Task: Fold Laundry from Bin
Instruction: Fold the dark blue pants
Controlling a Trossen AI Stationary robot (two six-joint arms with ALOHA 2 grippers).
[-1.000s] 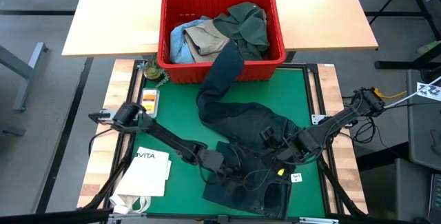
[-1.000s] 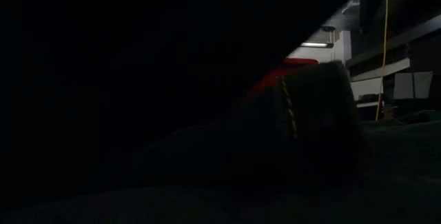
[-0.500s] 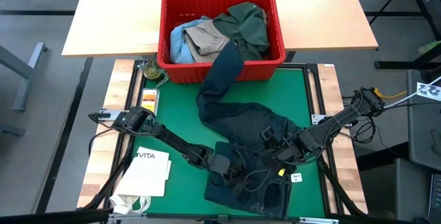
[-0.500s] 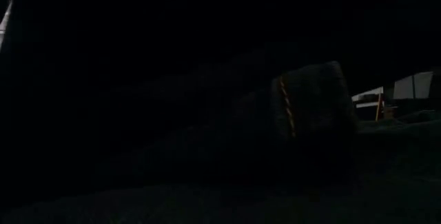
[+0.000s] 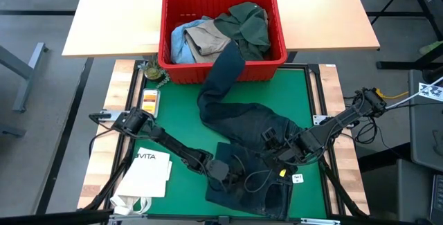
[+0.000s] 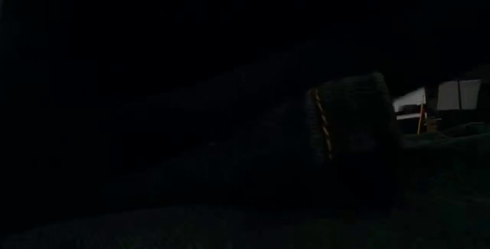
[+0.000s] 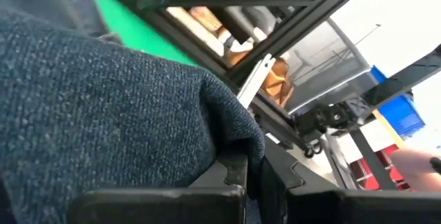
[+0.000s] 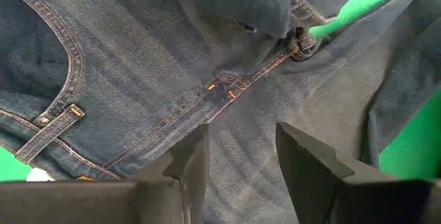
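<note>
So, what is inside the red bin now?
Inside the bin lie a dark green shirt, a khaki garment and light blue denim. One leg of the dark trousers hangs out over its front wall. Anything underneath is covered.

a flat green mat [image 5: 176, 118] covers the middle of a wooden slatted table [image 5: 102, 152]. on its near left lies a white paper bag printed "vita" [image 5: 147, 172]. farther along the left edge sit a small orange-and-white packet [image 5: 149, 99] and a little dark round ornament [image 5: 152, 72]. beyond stands a pale wooden tabletop [image 5: 114, 17].
</note>
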